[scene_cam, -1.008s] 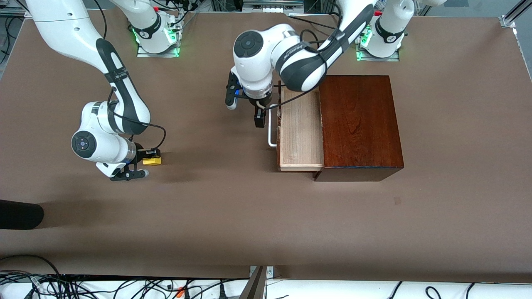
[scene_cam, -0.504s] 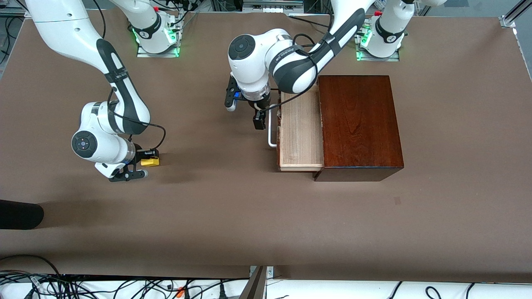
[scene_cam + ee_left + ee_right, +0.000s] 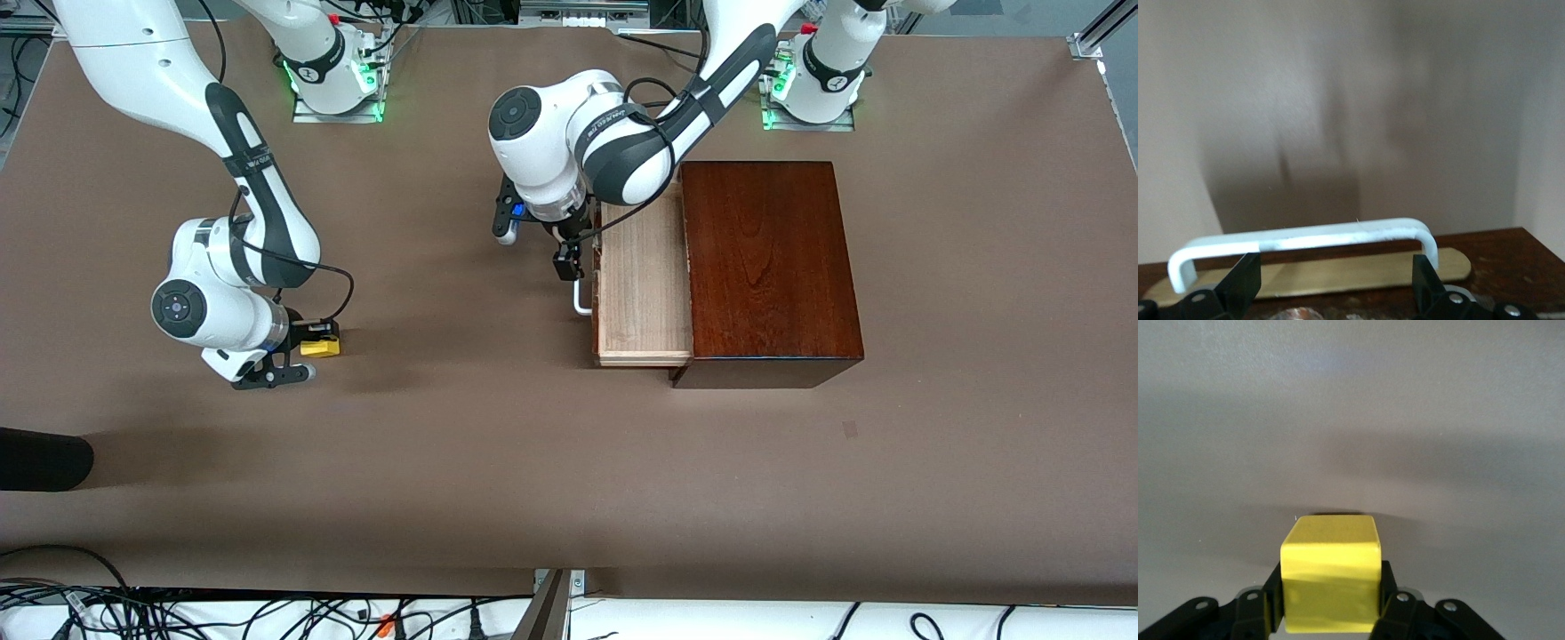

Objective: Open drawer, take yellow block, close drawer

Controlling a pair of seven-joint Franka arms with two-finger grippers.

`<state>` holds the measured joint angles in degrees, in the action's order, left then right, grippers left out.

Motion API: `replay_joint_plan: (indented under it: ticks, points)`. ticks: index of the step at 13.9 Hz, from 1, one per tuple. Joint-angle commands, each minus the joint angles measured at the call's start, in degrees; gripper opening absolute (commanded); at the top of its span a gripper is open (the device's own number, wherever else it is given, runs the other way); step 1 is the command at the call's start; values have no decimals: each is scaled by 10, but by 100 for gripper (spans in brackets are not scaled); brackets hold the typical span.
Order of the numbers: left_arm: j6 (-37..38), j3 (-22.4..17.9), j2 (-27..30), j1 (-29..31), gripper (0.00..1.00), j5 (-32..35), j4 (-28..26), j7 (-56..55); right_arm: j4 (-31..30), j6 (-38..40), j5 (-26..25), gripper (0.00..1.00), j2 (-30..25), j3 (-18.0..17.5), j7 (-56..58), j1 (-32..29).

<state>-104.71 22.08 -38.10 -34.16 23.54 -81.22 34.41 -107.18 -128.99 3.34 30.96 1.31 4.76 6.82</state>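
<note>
Since a second ago, the left gripper (image 3: pixel 569 258) has been brought in from beside the handle (image 3: pixel 580 298) to a spot over it, right at the drawer (image 3: pixel 642 283) front. Its fingers (image 3: pixel 1239 292) are spread apart, seen in the left wrist view just on the drawer side of the white bar, nothing pinched between them. Out from there, the drawer is pulled out of the box (image 3: pixel 769 267), its pale floor bare.

Toward the right arm's end of the table, the right gripper (image 3: pixel 313 348) is clamped on the block (image 3: pixel 1330 581), yellow cube squeezed between both pads, held low over the tabletop (image 3: pixel 498 444). Hardly any shift is shown there.
</note>
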Motion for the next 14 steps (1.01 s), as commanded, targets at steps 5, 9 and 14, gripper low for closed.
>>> replay_joint_plan:
  ticks: [5,9,14]
  points:
    - [62,-4,9,-1,100,37,-1,-6,0,23,-61,100,-55,-9,-5,-9]
    - [83,-4,12,3,100,65,-7,-6,0,26,-60,100,-109,-8,-3,-20]
    - [92,-5,17,16,100,69,-24,-6,5,105,-49,100,-217,-11,-6,-21]
